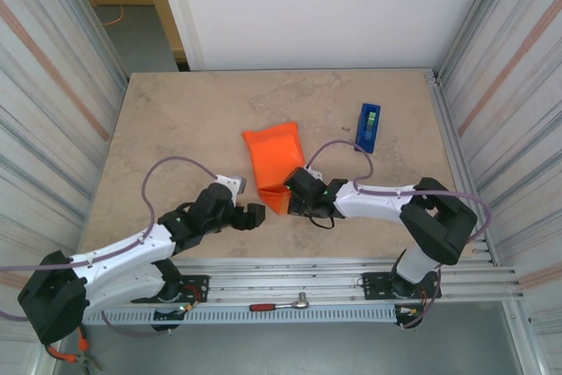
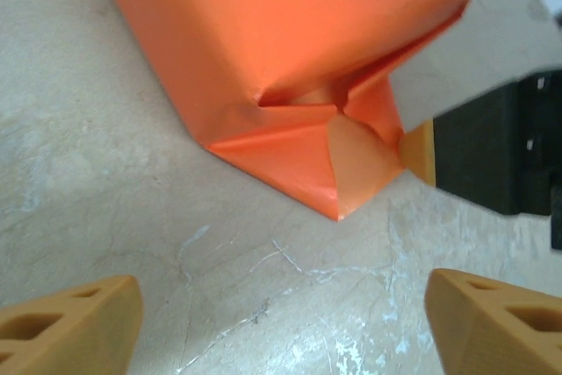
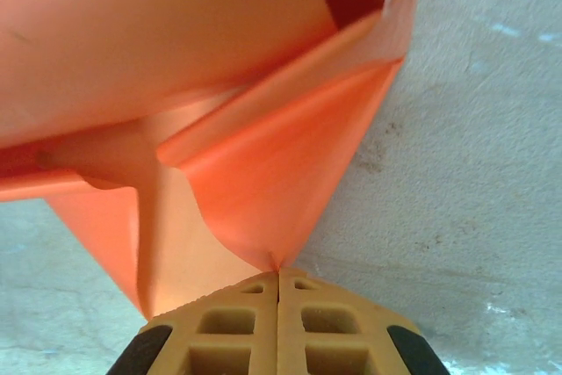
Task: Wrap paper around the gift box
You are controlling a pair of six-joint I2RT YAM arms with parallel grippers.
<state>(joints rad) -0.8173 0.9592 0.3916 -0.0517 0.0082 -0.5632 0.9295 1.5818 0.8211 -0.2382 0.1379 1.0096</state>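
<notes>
Right wrist: R gripper (image 3: 278, 277) pinches paper (image 3: 219, 59) corner.

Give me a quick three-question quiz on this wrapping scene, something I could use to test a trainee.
1. True or false: the right gripper is shut on a folded corner of the paper.
2. Which lies farthest to the robot's right? A: the paper. B: the tape dispenser. C: the left gripper.
3. Fill in: the left gripper's jaws stand ____, clear of the paper.
Key: 1 true; 2 B; 3 open.
</notes>
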